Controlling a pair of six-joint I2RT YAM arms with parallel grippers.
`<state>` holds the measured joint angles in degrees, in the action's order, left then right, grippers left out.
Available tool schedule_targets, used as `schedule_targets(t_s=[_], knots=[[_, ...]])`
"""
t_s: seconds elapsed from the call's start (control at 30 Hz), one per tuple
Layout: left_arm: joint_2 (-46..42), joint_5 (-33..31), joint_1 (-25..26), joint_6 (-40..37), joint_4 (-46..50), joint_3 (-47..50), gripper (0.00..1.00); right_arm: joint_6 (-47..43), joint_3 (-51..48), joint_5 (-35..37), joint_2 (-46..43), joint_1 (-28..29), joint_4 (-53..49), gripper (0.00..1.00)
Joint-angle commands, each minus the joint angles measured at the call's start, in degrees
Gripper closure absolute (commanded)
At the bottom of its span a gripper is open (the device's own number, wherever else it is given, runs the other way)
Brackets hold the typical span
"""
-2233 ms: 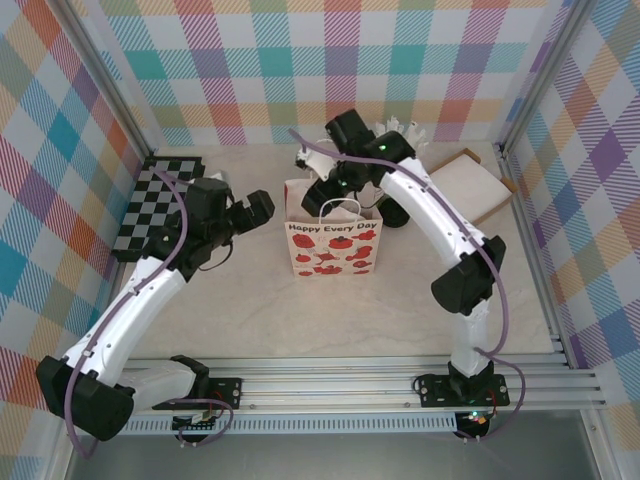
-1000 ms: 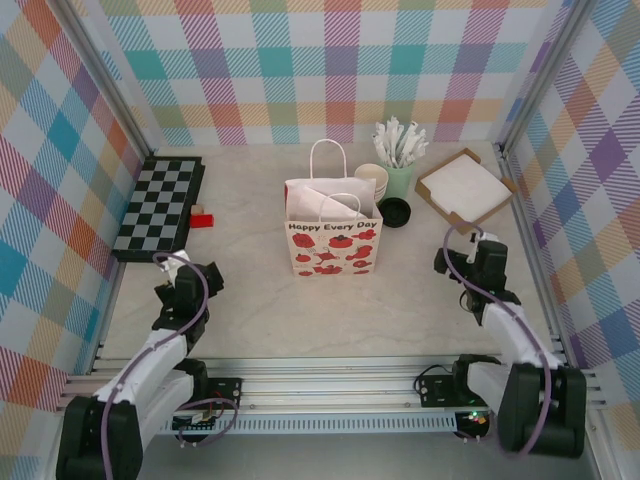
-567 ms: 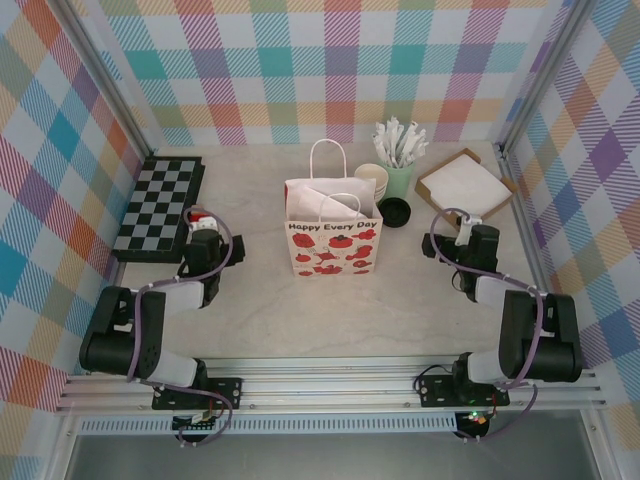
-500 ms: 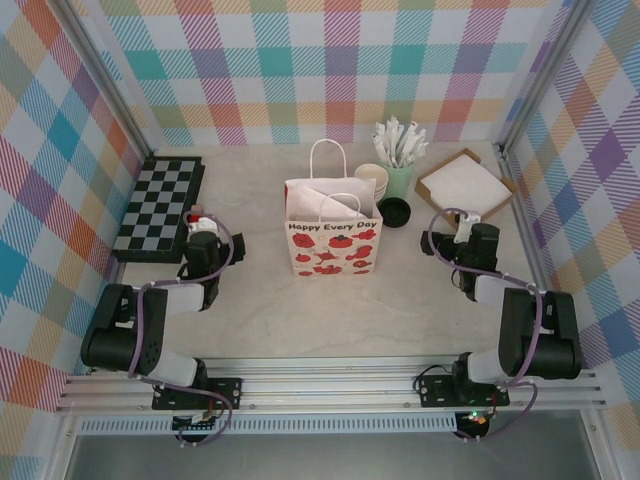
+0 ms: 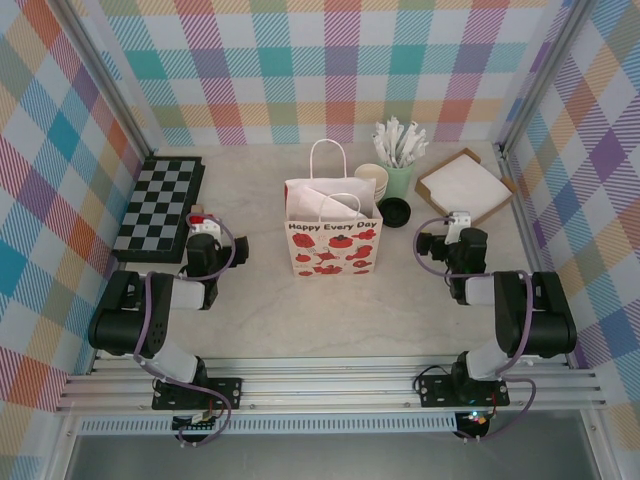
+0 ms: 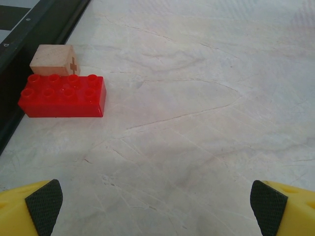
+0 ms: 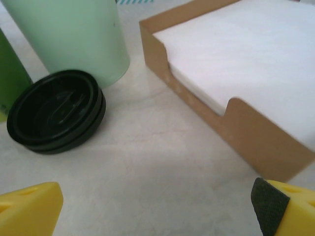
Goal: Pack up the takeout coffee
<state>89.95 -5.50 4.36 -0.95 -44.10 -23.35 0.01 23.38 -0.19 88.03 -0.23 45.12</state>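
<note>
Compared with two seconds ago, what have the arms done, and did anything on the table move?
The right arm pulled back from above the paper bag, the left came down from left of it, and both folded low on either side. The left gripper and right gripper are open, empty. The bag, black lid and napkin box stayed put.

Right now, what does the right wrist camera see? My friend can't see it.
A round black plastic lid lies flat on the pale marble table beside a pale green cup. Right of it sits a brown cardboard tray of white paper. The right gripper's yellow fingers stand open at the bottom corners.
</note>
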Motion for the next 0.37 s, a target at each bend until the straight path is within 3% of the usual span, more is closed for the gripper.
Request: schedule_targets(t_s=[0.0,0.33], knots=[[-0.2,1.2,-0.6,-0.8,-2.0,-0.8,0.0,1.0,0.5,-0.1,-0.5,0.3,0.7,0.0],[-0.1,1.4,-0.7,-0.9,-1.7,-1.1,0.0,1.0,0.5,-0.1,-0.5,0.4,0.8,0.0]])
